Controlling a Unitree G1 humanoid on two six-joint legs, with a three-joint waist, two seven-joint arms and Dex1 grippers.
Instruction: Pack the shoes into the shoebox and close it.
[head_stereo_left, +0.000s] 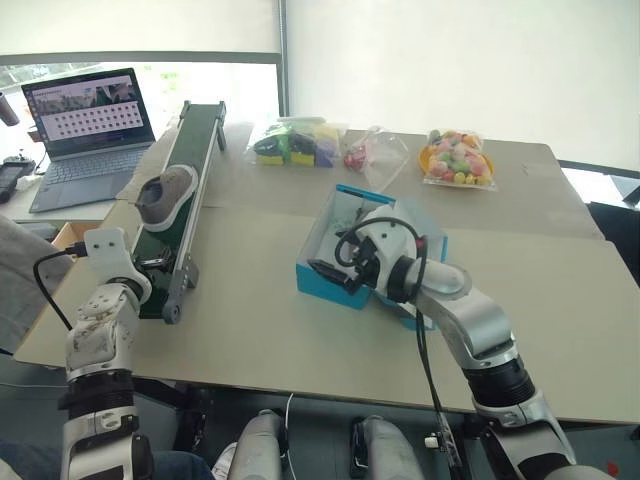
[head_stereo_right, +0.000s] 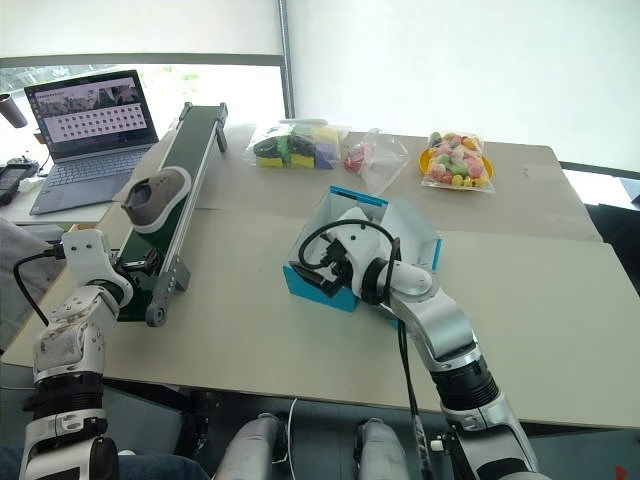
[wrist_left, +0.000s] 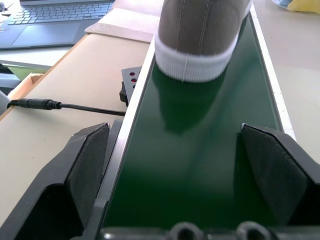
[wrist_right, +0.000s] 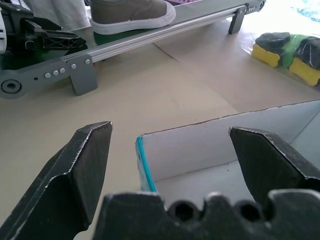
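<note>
You have one grey-beige sneaker (head_stereo_left: 165, 194) sitting on the dark green belt of the narrow conveyor (head_stereo_left: 190, 180), which runs from near to far along the left side of the table (head_stereo_left: 260, 330). Your left gripper (wrist_left: 186, 172) sits at the near end of that belt with its jaws spread wide and empty, one black finger (wrist_left: 87, 165) on each side of the belt, and the sneaker's pale-soled heel lies just beyond them, not touched.

Your turquoise shoebox (head_stereo_left: 322, 283) stands open in the middle of the table, white inside, with its lid (head_stereo_right: 415, 232) raised on the right. Your right gripper (wrist_right: 172, 165) hovers at the box's near left corner, jaws released and holding nothing, straddling the blue edge.

At the far side you see clear bags of colourful items (head_stereo_left: 458, 158) and a bag of yellow and black pieces (head_stereo_left: 290, 143). An open laptop (head_stereo_left: 85, 130) stands at the far left.
</note>
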